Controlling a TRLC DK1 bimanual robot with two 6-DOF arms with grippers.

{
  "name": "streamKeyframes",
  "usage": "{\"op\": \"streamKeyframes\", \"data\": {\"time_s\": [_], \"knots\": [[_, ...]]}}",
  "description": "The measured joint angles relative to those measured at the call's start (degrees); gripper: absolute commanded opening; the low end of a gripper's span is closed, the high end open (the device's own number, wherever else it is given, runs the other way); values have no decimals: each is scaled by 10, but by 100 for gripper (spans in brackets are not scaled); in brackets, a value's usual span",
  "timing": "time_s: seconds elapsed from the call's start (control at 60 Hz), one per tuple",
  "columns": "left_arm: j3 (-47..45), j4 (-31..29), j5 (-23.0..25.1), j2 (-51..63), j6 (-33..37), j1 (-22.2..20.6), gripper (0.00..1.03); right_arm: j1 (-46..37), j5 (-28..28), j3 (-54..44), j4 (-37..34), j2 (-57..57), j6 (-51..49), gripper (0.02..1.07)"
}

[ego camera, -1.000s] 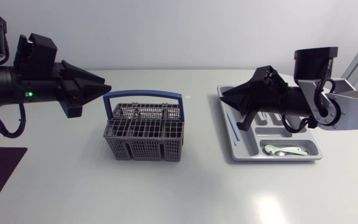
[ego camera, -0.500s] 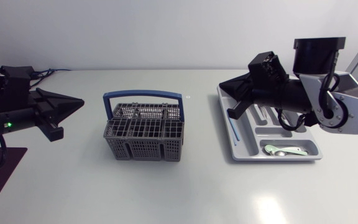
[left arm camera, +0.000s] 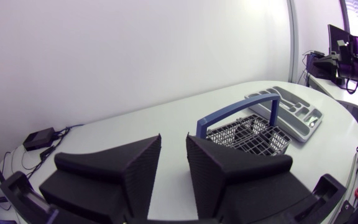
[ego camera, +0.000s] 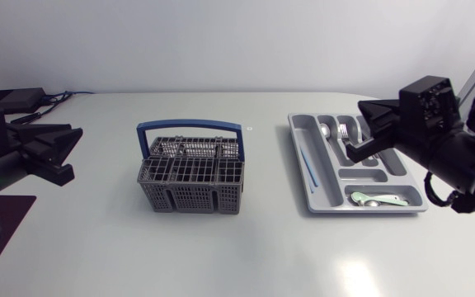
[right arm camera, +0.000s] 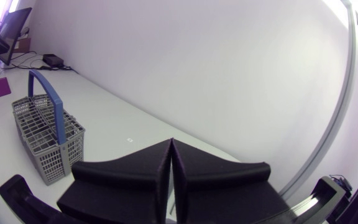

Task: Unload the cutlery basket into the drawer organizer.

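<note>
Change:
- Both your arms have pulled back toward the tabletop's side edges.
- A second ago the left gripper [ego camera: 72, 150] hung just beside the cutlery basket [ego camera: 191, 176]. It now sits at the left edge, well apart from the basket.
- The right gripper [ego camera: 363, 130] was out over the drawer organizer [ego camera: 303, 177]. It now sits over the organizer's right side only, most of its arm off past the right edge.
- Reading: this looks like a retreat to rest, so the unloading is likely finished or paused.

Jaws:
- Left: parted by a narrow gap, nothing between the fingers.
- Right: pressed together, holding nothing.

Containers:
- The basket stands upright mid-table, its blue handle [ego camera: 190, 126] raised. No cutlery pokes above its grids. You cannot tell what may lie deeper.
- The organizer lies toward the right edge, well apart from the basket.
- Its near compartment holds pale green-handled pieces [ego camera: 378, 199].
- The long left slot holds a thin blue piece [ego camera: 308, 165].
- The far compartments hold metal cutlery [ego camera: 336, 129], partly hidden by the right gripper.

Check the basket's lower cells before calling it done.
</note>
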Motion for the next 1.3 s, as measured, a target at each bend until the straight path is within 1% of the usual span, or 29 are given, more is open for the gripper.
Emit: {"op": "streamKeyframes", "data": {"time_s": [0.017,0.083,0.183,0.233,0.333,0.367,0.4,0.533,0.65,0.983,1.133,1.183,1.3], "knots": [[-4,3,-8,-6,0,-3,40,-2,5,-5,0,-8,0,7],[-19,7,-28,-24,0,-15,41,-7,24,-26,2,-38,0,7],[-31,12,-49,-38,-4,-22,51,-19,45,-62,2,-85,0,7],[-36,15,-54,-45,-5,-22,55,-29,49,-76,2,-104,0,8],[-45,15,-56,-64,-7,-22,55,-52,53,-98,-4,-141,0,8],[-49,15,-59,-73,-9,-22,58,-61,55,-104,-6,-156,0,8],[-52,15,-63,-80,-10,-22,63,-66,60,-110,-8,-171,0,8],[-64,15,-70,-110,-11,-21,63,-73,84,-129,-24,-234,0,8],[-86,16,-84,-142,-20,-21,63,-76,84,-143,-38,-273,8,8],[-162,16,-126,-237,-61,-30,63,-92,58,-205,-83,-369,71,8],[-197,19,-144,-280,-79,-37,63,-98,47,-230,-102,-412,102,10],[-207,19,-148,-294,-85,-38,63,-100,42,-237,-108,-426,112,12],[-233,19,-165,-328,-101,-44,63,-106,34,-260,-124,-460,137,13]]}}
